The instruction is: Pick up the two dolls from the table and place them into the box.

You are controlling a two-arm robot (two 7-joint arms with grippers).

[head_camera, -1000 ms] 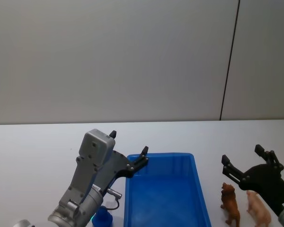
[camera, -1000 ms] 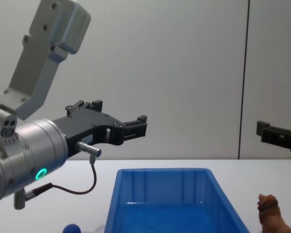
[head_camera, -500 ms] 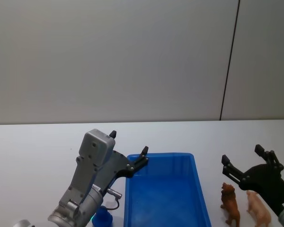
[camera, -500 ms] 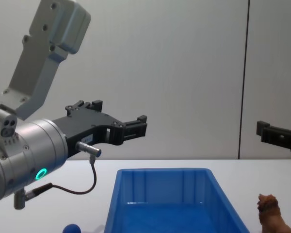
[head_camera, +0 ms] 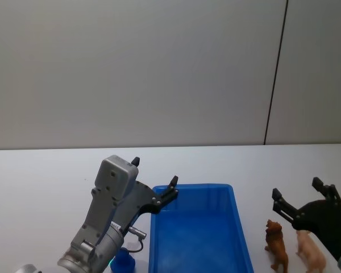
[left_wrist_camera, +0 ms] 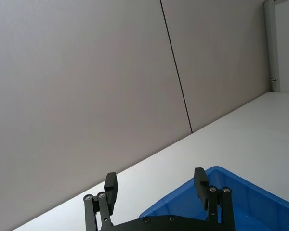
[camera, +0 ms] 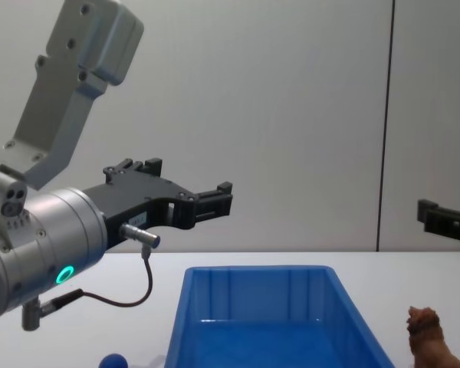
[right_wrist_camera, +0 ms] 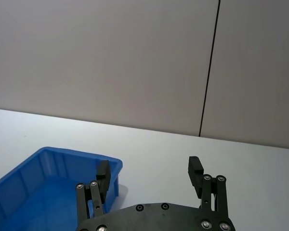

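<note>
The brown doll [head_camera: 277,245] stands on the white table [head_camera: 40,182] just right of the blue box [head_camera: 193,186]; it also peeks in low in the chest view [camera: 431,341]. The pale pink doll [head_camera: 310,251] stands beside it, farther right. My right gripper [head_camera: 297,188] hovers open above and a little behind both dolls, holding nothing; its wrist view shows the open fingers [right_wrist_camera: 149,165] past the box's corner [right_wrist_camera: 43,161]. My left gripper [head_camera: 154,170] hangs open over the box's far-left corner, also in the chest view [camera: 188,178] and its own wrist view [left_wrist_camera: 155,175].
A small blue round object [head_camera: 124,261] sits on the table left of the box, under my left arm. A grey wall with a dark vertical seam [head_camera: 275,74] runs behind the table. The box's ribbed inside [camera: 261,314] holds nothing.
My right gripper has shifted a little to the right and slightly lower, staying open. The left arm, box and dolls have not moved.
</note>
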